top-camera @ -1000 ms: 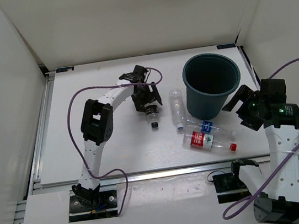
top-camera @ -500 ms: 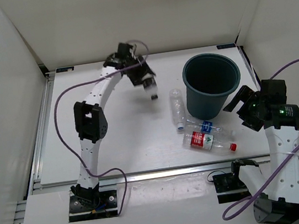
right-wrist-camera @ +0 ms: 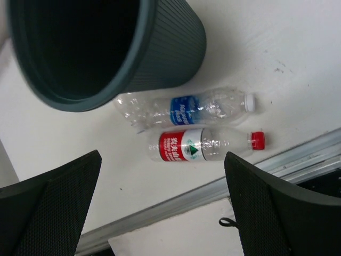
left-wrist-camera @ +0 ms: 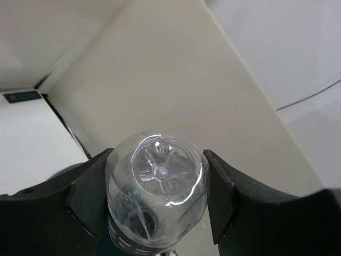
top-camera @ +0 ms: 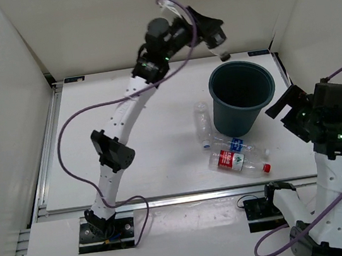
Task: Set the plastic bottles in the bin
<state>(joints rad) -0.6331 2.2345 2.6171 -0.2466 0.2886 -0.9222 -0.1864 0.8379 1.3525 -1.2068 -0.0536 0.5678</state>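
The black-capped bottle (left-wrist-camera: 157, 176) is thin clear plastic and looks empty, so I judge it light, springy and slick. A squeeze across the round body suits it better than one at the narrow neck. The left claw (top-camera: 215, 40) is clamped on that body, cap hanging down, raised high by the far rim of the bin (top-camera: 237, 122); whether it is fully over the mouth I cannot tell. The right claw (top-camera: 286, 112) is spread wide, holding nothing, to the right of the bin. On the counter (top-camera: 132, 165) the unlabelled bottle (top-camera: 202, 123) lies just left of the bin. The blue-labelled bottle (right-wrist-camera: 186, 109) and red-labelled bottle (right-wrist-camera: 205, 145) lie side by side at its foot.
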